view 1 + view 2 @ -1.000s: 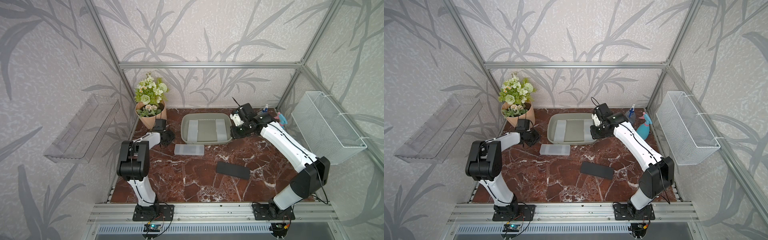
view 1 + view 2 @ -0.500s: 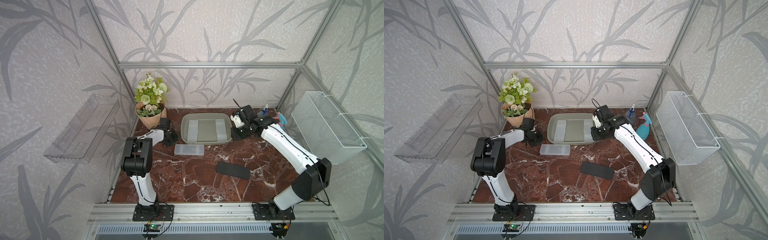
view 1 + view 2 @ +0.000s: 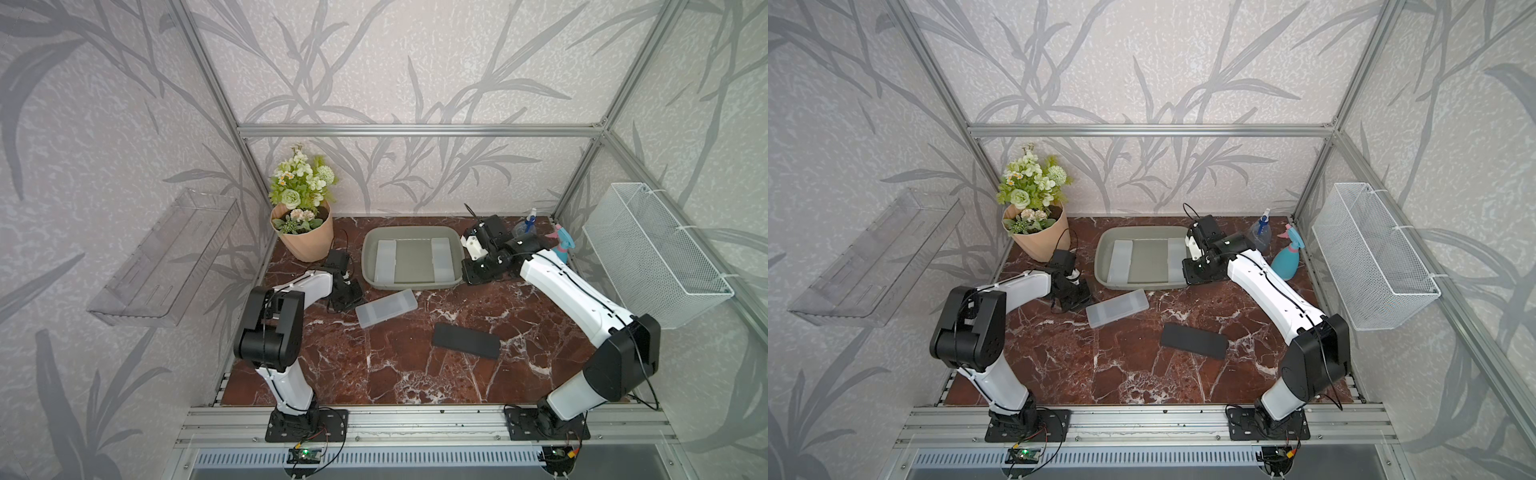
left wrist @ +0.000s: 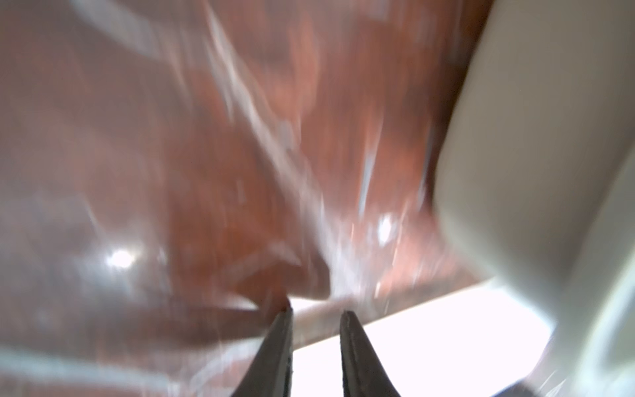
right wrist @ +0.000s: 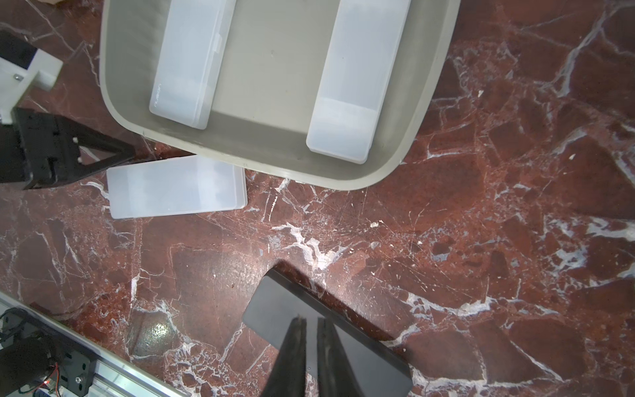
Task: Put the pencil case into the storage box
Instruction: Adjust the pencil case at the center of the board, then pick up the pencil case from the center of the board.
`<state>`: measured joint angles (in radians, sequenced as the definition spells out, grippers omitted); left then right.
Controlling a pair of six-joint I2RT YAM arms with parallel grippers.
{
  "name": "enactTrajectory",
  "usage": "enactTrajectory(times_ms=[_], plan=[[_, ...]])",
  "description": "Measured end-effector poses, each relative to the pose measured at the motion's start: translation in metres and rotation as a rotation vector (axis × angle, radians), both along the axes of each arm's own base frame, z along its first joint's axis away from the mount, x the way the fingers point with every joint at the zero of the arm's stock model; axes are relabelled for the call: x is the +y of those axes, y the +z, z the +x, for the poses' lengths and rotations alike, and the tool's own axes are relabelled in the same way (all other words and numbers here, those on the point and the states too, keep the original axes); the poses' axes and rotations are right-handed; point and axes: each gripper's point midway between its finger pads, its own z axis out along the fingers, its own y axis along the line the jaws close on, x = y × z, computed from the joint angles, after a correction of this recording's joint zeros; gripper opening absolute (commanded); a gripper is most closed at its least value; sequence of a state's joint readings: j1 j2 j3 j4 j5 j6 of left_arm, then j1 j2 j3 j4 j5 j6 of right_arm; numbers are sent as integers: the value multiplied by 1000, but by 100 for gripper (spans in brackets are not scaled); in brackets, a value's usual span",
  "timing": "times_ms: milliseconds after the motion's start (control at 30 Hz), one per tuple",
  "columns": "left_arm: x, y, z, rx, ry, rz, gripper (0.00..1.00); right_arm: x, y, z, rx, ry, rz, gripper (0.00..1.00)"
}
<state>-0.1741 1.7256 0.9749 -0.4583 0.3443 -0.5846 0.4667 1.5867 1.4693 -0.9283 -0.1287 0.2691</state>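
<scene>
The storage box (image 3: 411,286) (image 3: 1106,245) (image 5: 426,103) is a grey-green tub at the back of the table, with two translucent white pencil cases lying in it. A third translucent pencil case (image 3: 386,308) (image 3: 1117,308) (image 5: 177,187) lies askew on the table in front of it. My left gripper (image 3: 348,300) (image 3: 1073,302) (image 4: 316,311) is at that case's left end, jaws a narrow gap apart and clamping nothing. A black pencil case (image 3: 465,340) (image 3: 1194,341) (image 5: 360,357) lies further forward. My right gripper (image 3: 468,278) (image 3: 1188,277) (image 5: 309,319) hovers shut and empty by the box's right rim.
A flower pot (image 3: 305,237) stands at the back left, close behind the left arm. Two spray bottles (image 3: 563,245) stand at the back right. A white wire basket (image 3: 652,253) hangs on the right wall, a clear tray (image 3: 166,262) on the left wall.
My left gripper has moved from beside the flower pot to the translucent case's left end. That case has turned, its left end swinging away from the box. The right arm has barely shifted.
</scene>
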Motion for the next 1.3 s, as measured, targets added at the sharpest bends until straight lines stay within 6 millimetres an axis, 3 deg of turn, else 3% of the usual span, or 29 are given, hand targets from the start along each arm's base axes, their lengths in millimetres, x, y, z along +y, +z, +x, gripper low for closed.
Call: enactTrajectory(times_ms=[133,233,333,400,533,667,733,800,867,967,1133,1300], plan=[[-27,1,-41,37,-120,-1,32,-2,-7,-3,16,-3,-7,12],[-50,5,-60,44,-215,-3,39,-2,-10,-5,26,-5,-7,12],[-67,7,-74,50,-292,10,61,-3,-13,-6,35,-8,-9,13],[-65,8,-79,54,-310,39,76,-3,-14,-7,36,-9,-10,13],[-55,33,-62,4,-283,121,97,-4,-15,-10,40,-9,-11,13],[-73,80,-26,-119,-250,126,100,-5,-16,-11,43,-9,-12,14],[-96,102,-14,-169,-265,116,99,-5,-16,-11,43,-8,-12,14],[-122,111,-10,-182,-294,116,100,-5,-16,-11,42,-8,-13,14],[-141,107,-11,-160,-319,142,99,-5,-16,-11,42,-8,-13,14],[-158,85,-20,-85,-353,201,99,-5,-16,-11,39,-3,-15,15],[-156,55,-34,20,-362,330,100,-7,-17,-12,38,5,-20,15],[-149,54,-44,37,-347,420,100,-19,-20,-20,48,-2,-30,16]])
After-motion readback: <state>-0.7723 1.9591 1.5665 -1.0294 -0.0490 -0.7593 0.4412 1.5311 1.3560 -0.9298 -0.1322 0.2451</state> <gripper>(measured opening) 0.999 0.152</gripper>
